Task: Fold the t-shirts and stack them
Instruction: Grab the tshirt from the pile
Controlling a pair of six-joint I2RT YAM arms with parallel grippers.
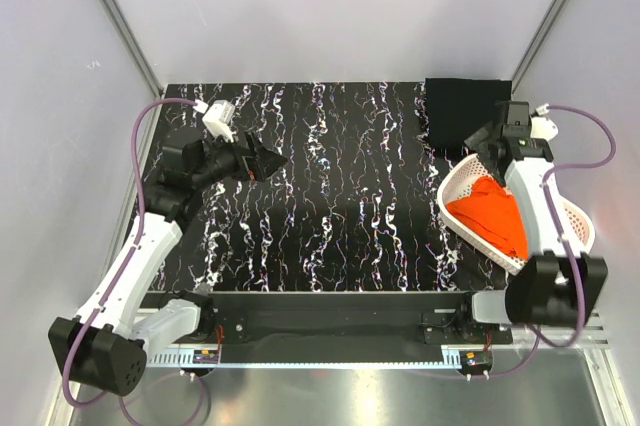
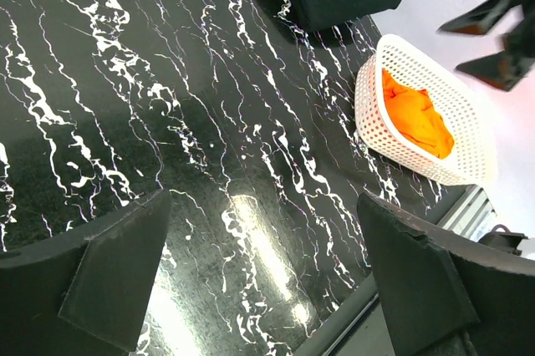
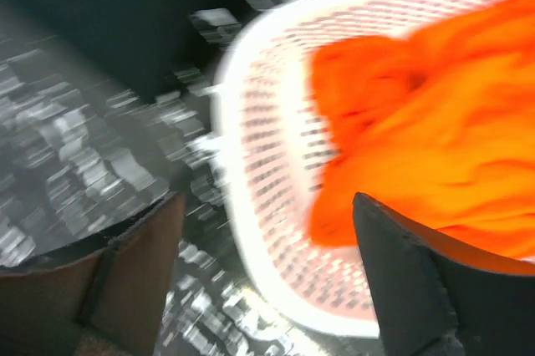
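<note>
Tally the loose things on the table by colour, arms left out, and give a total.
Orange: 1, the orange t-shirt, bunched in the basket.
Black: 1, the black t-shirt, at the far right corner.
White: 1, the white perforated basket.
Total: 3

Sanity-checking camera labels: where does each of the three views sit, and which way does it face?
Top external: fixed above and behind the bases, looking down on the black white-veined table; both arms show.
Left wrist: on the left arm, facing the white perforated plastic basket; open left gripper at bottom.
Right wrist: close over the basket's bright orange t-shirt, blurred; open right gripper at bottom.
Shared: basket and orange t-shirt, in all three.
</note>
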